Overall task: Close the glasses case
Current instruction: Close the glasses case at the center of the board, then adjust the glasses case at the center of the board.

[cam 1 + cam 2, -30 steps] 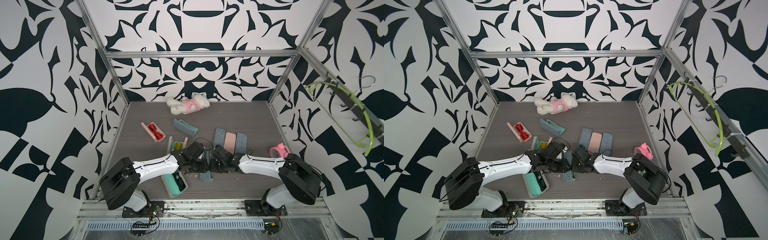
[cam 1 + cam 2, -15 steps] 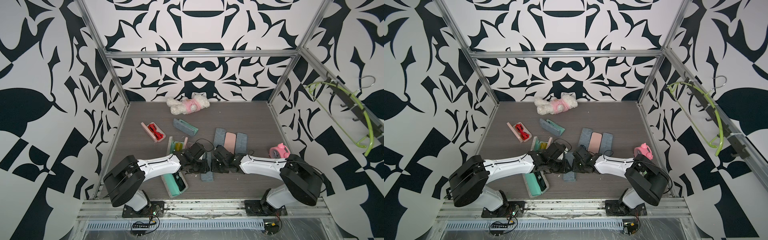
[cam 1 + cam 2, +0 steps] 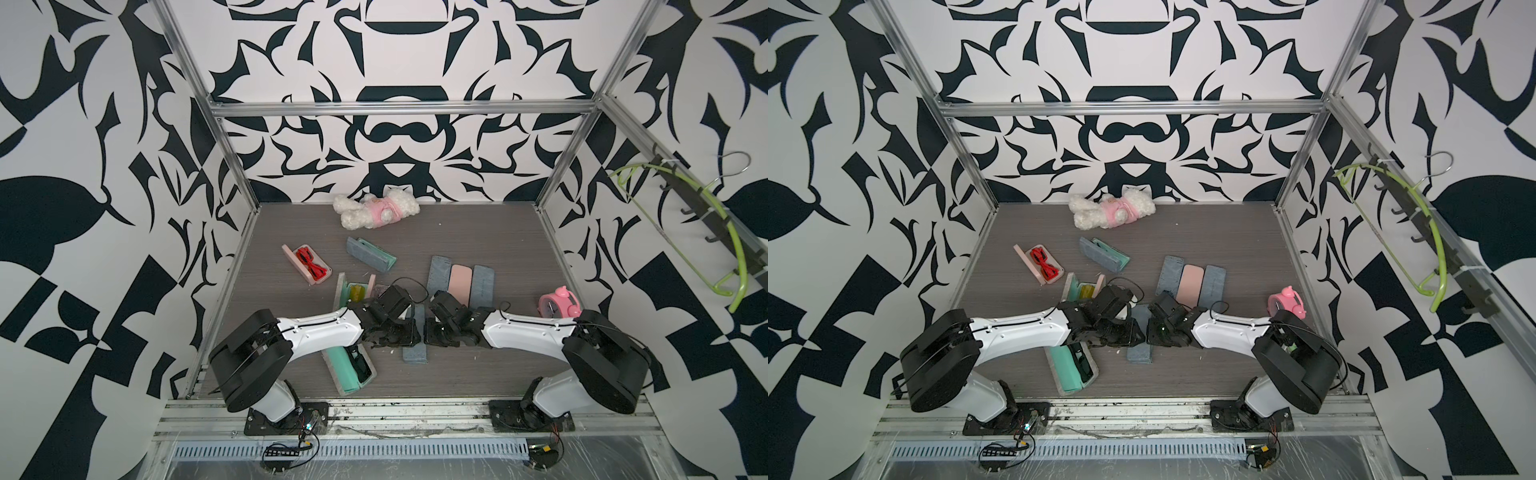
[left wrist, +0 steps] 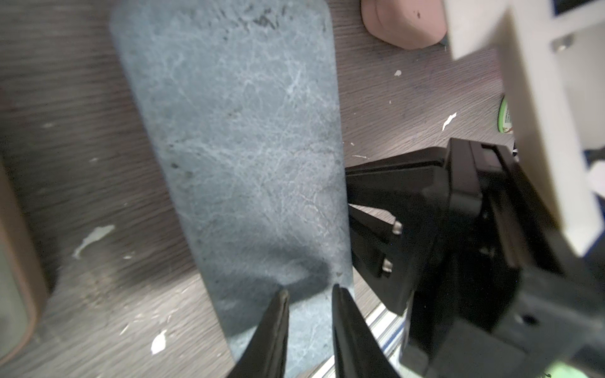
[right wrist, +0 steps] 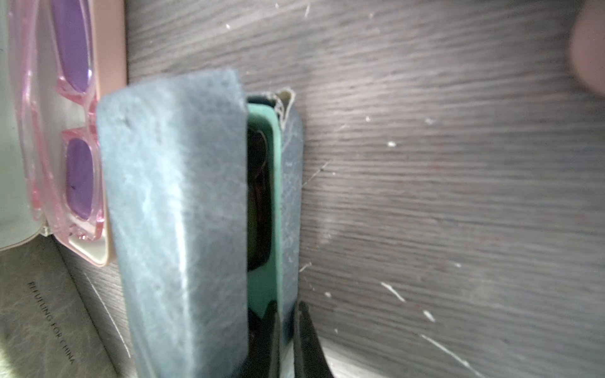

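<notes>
The glasses case (image 3: 415,352) is grey-blue and lies on the table between my two grippers, seen in both top views (image 3: 1139,354). In the right wrist view its lid (image 5: 176,212) stands nearly down over the teal-lined base (image 5: 273,196), leaving a narrow gap with dark glasses (image 5: 258,196) inside. My right gripper (image 5: 288,314) is shut on the base's side wall, one finger inside and one outside. In the left wrist view my left gripper (image 4: 307,291) rests over the lid's outer face (image 4: 235,147), its fingertips slightly apart with nothing between them.
Around the case lie a pink case with red glasses (image 3: 309,266), a grey and teal case (image 3: 370,254), an open teal case with yellow glasses (image 3: 351,293), another teal case (image 3: 351,370), three shut cases (image 3: 459,282), a pink clock (image 3: 559,307) and a plush toy (image 3: 376,212).
My left arm has shifted slightly toward the case. Both grippers stay at the case and their openings look the same.
</notes>
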{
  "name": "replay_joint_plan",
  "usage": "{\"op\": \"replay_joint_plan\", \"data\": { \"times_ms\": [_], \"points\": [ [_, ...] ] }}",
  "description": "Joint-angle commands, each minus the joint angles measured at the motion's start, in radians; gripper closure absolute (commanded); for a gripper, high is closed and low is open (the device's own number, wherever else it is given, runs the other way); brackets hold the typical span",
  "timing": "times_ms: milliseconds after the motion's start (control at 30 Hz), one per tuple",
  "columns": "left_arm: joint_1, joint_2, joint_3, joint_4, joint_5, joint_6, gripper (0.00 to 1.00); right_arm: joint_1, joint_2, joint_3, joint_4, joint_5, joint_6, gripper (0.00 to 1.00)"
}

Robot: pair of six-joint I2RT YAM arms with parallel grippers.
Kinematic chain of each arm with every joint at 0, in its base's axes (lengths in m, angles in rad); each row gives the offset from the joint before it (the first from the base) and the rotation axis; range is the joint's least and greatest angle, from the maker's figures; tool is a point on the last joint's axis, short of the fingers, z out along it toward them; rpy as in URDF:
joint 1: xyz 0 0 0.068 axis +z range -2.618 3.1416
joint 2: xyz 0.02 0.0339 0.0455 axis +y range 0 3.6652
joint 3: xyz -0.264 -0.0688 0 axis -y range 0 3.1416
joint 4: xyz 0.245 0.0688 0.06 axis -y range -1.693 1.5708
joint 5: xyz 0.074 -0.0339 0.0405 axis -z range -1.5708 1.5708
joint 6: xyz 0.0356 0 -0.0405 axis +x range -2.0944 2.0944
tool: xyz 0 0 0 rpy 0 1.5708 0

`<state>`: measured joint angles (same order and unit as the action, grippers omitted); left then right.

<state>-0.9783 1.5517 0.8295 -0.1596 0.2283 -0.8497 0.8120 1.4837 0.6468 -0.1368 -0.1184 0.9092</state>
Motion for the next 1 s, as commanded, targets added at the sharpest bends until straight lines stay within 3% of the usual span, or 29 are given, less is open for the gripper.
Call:
{"op": "replay_joint_plan", "data": {
  "times_ms": [0, 67, 467, 967],
  "points": [
    [-0.005, 0.025, -0.011, -0.040, -0.015, -0.013, 0.71, -0.005, -0.022, -0.009, 0.007, -0.017, -0.010, 0.89],
    [-0.002, 0.013, -0.010, -0.042, -0.027, -0.022, 0.69, -0.005, -0.026, -0.011, 0.008, -0.017, -0.010, 0.89],
    [0.039, -0.005, 0.028, -0.035, -0.021, -0.060, 0.26, -0.005, -0.020, -0.015, 0.021, -0.026, -0.007, 0.89],
    [0.055, 0.041, 0.036, -0.011, -0.021, -0.079, 0.21, -0.005, -0.021, -0.018, 0.028, -0.030, -0.007, 0.90]
  ]
}}
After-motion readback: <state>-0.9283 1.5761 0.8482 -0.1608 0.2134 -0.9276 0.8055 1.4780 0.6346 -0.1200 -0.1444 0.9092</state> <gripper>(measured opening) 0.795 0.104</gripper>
